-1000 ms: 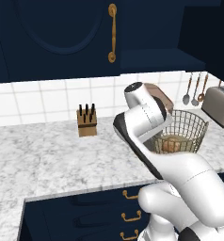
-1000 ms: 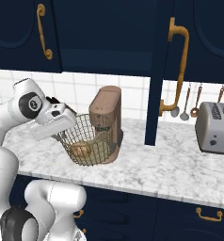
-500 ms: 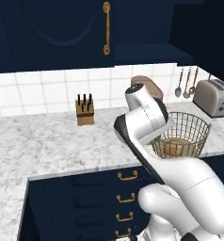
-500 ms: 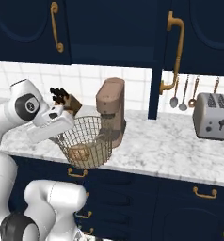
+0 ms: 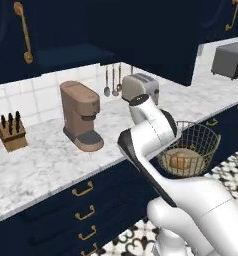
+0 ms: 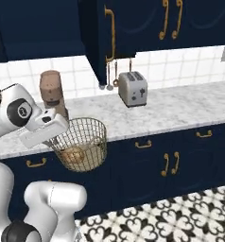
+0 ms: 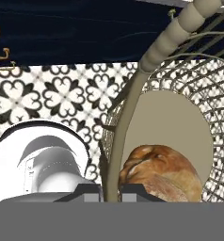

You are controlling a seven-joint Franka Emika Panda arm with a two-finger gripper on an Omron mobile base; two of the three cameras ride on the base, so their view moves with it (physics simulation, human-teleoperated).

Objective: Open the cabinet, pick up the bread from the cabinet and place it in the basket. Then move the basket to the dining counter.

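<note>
The basket [image 5: 188, 149] is held up in the air by the gripper [image 7: 111, 190], out past the front edge of the worktop [image 5: 51, 165] and above the patterned floor [image 6: 180, 215]. The basket's rim [image 7: 132, 108] is pinched between the two dark fingertips [image 7: 88, 192], one on each side of the wire. The bread [image 5: 181, 161] is seen lying inside the basket on its beige bottom, close to the side that is gripped. In the right base view the basket [image 6: 81, 143] hangs in front of the navy drawers [image 6: 147, 163], with the bread [image 6: 73, 155] low inside it.

On the worktop a brown coffee machine [image 5: 80, 115] is seen, with a wooden knife block [image 5: 12, 134] to its left and a silver toaster [image 5: 140, 87] to its right. Spoons [image 5: 110, 82] are hung on the tiled wall between the coffee machine and the toaster. The cabinet [image 6: 133, 26] is seen above, with one door [image 6: 101, 40] standing open.
</note>
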